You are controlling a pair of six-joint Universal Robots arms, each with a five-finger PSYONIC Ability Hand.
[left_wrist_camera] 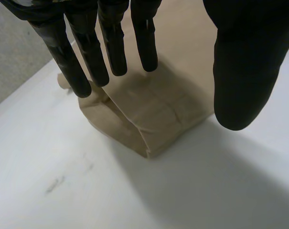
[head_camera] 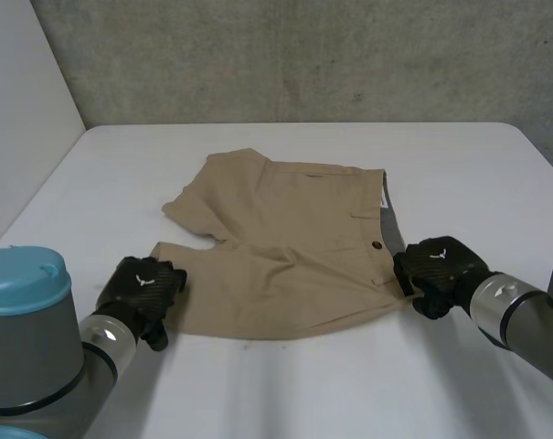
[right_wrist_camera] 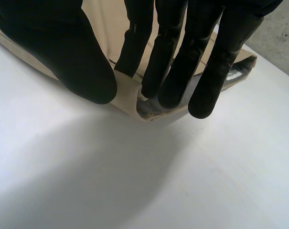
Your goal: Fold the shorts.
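Shorts (head_camera: 285,247) flat, left robot hand (head_camera: 141,291) open at hem (left_wrist_camera: 149,124), right robot hand (head_camera: 438,274) pinching waistband (right_wrist_camera: 131,101).

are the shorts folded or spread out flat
Spread out: the shorts lie flat on the table, both legs showing side by side, neither laid over the other.

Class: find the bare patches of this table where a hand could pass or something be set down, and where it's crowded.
Bare table lies in front of the shorts, and behind them to the wall. Crowded: the left hand at the leg hem, the right hand at the waistband.
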